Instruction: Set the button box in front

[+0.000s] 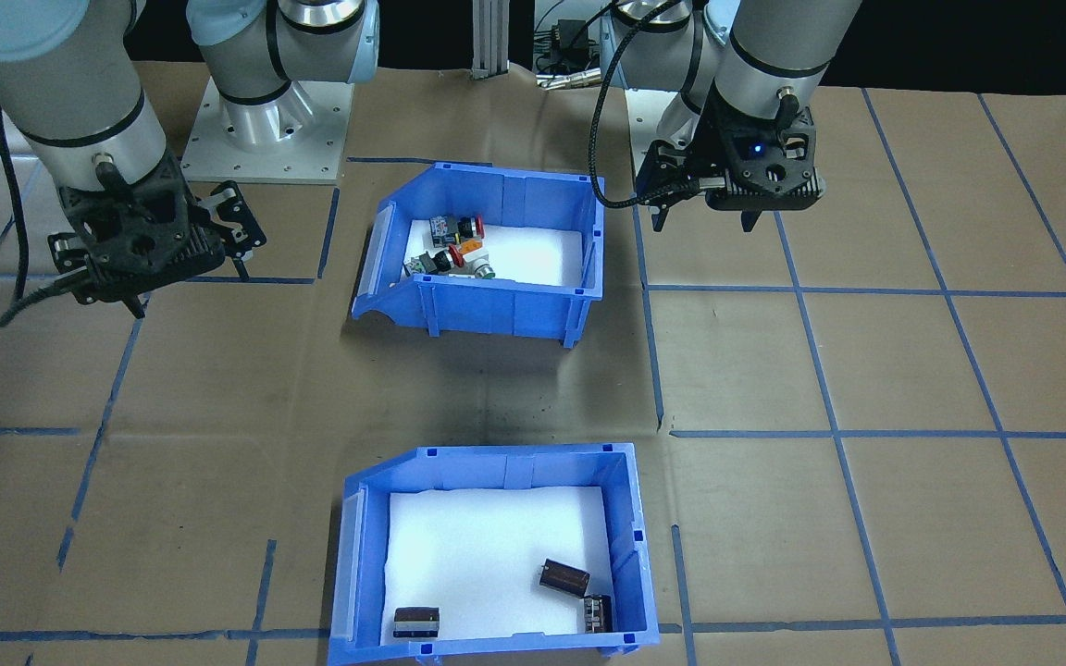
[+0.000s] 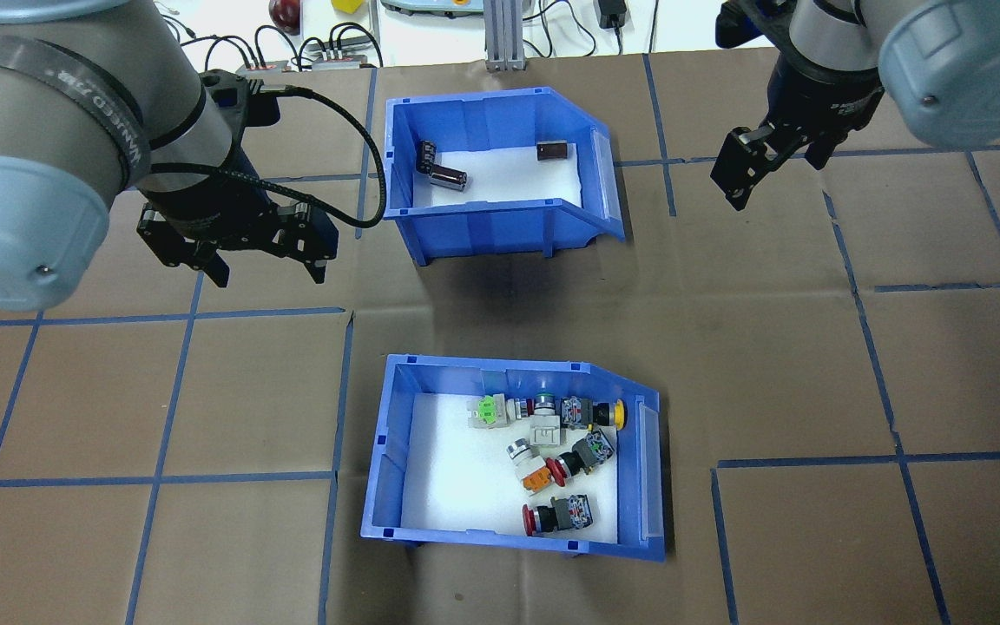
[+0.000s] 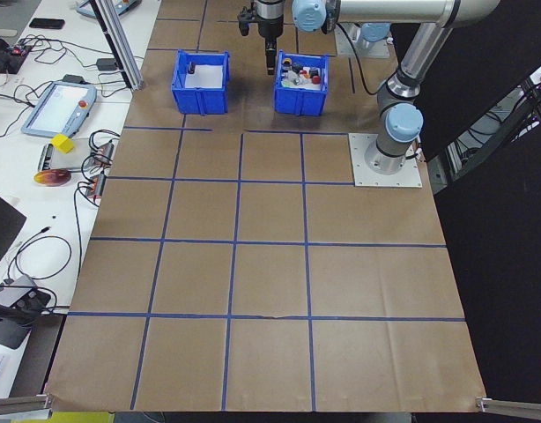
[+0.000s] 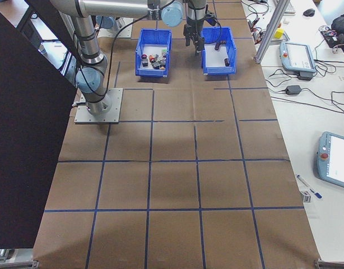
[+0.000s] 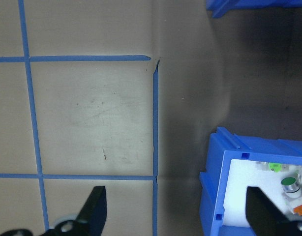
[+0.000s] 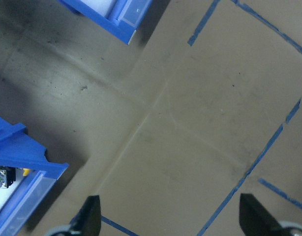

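The button box (image 2: 500,536), a blue bin with a white foam liner and several switches capped red, orange, yellow and green, stands on the robot's side of the table, also seen as the upper bin (image 1: 496,310) in the front-facing view. My left gripper (image 2: 270,276) hangs open over bare table, off the box's far left corner. In the left wrist view the box's corner (image 5: 225,196) sits between its spread fingers. My right gripper (image 2: 743,195) is open too, high and to the right, holding nothing.
A second blue bin (image 2: 491,230) with dark cylindrical parts stands on the operators' side, directly across from the button box. Blue tape lines grid the brown table cover. Cables and devices lie beyond the table's far edge.
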Available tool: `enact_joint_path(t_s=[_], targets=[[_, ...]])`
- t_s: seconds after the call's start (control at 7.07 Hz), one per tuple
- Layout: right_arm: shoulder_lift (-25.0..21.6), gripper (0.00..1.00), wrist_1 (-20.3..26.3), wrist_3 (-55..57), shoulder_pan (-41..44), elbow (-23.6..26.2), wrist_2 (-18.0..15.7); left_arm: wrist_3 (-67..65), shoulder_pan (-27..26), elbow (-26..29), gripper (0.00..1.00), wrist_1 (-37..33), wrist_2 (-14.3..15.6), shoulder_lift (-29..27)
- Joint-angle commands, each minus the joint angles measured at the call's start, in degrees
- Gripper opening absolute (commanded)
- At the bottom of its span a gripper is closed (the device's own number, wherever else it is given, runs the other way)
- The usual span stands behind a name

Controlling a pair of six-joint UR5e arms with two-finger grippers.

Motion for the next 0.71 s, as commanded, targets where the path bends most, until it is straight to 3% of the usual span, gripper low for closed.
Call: enact_joint_path(t_s=[0.0,0.28,0.57], targets=[[6.05,1.0,-1.52,-17.46,2.22,-4.71,0.21,-13.9,-0.17,-4.63,0.98,-0.65,-1.11,3.88],[11.95,1.0,-1.54,-23.26,8.1,-9.71,0.21,-33.26,-3.4,-10.6,0.98,-0.92,-1.37,7.32],[17.31,1.0,-1.54,-26.48,12.86,-14.99,0.21,-52.6,-10.07,-13.69,0.98,-0.74,-2.67,9.08]])
